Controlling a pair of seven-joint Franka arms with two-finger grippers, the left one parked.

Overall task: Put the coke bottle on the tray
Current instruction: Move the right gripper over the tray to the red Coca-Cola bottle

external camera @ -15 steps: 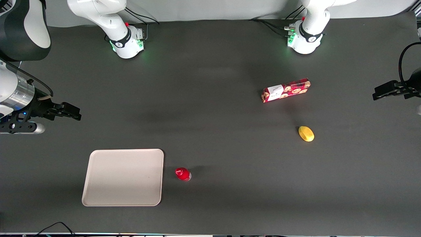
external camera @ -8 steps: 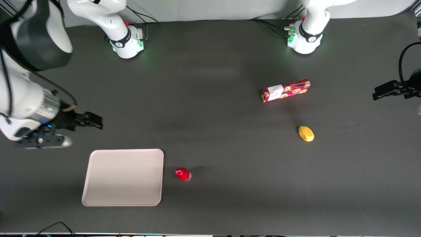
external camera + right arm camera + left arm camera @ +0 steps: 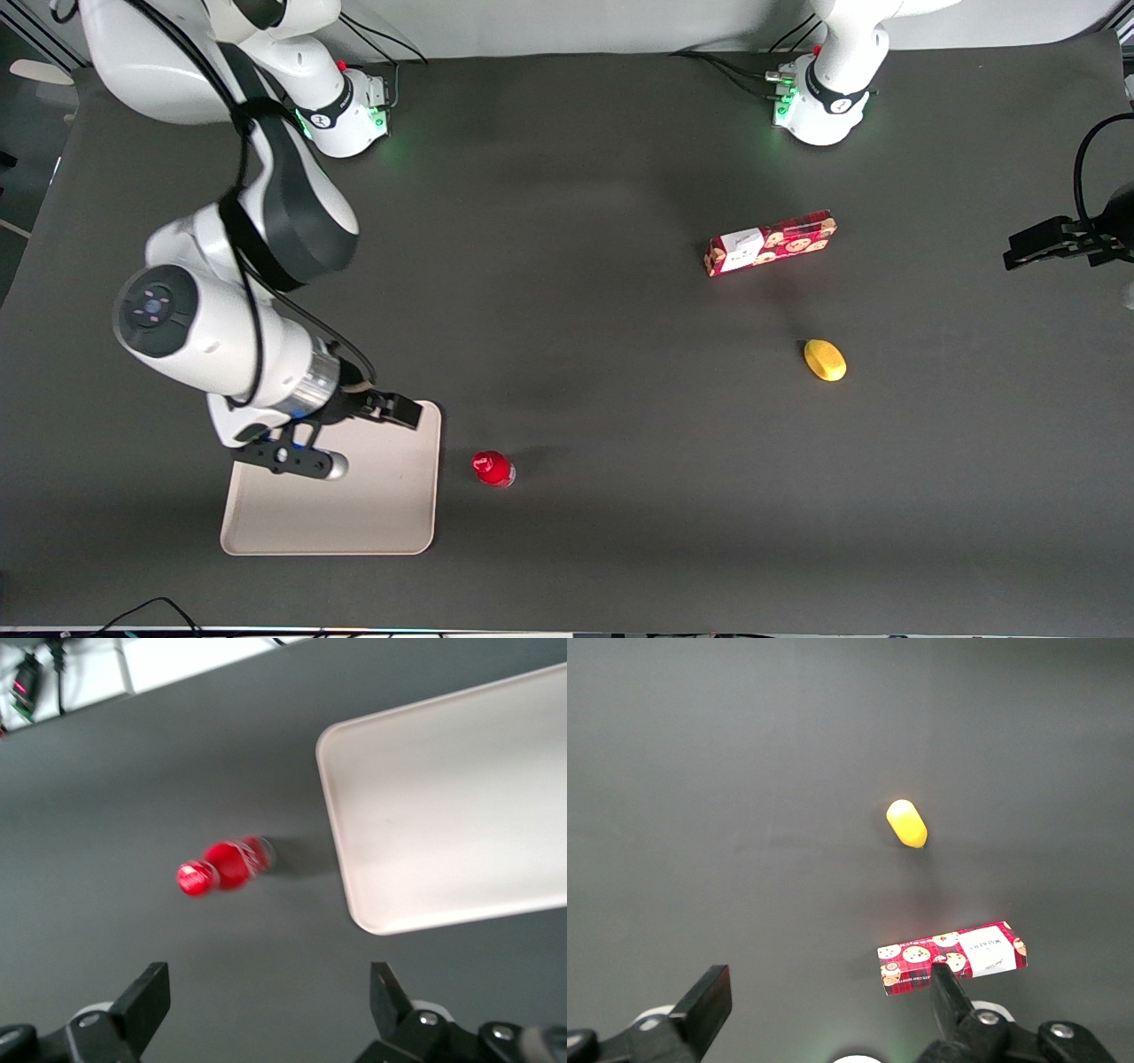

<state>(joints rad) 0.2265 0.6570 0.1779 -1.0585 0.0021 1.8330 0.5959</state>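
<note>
The front camera looks steeply down on the whole dark desk (image 3: 567, 532) from high and far off, facing both arm bases. The right wrist camera rides well above the desk, looking down past the wide-set jaws of the gripper (image 3: 270, 1014) at the coke bottle (image 3: 223, 866) and a corner of the tray (image 3: 461, 833), both also seen from the front, bottle (image 3: 493, 468) beside tray (image 3: 390, 523). The left wrist camera looks down from higher on the cookie box (image 3: 952, 957) and yellow lump (image 3: 906, 823), shared with the front view's box (image 3: 769, 243) and lump (image 3: 825, 360).
</note>
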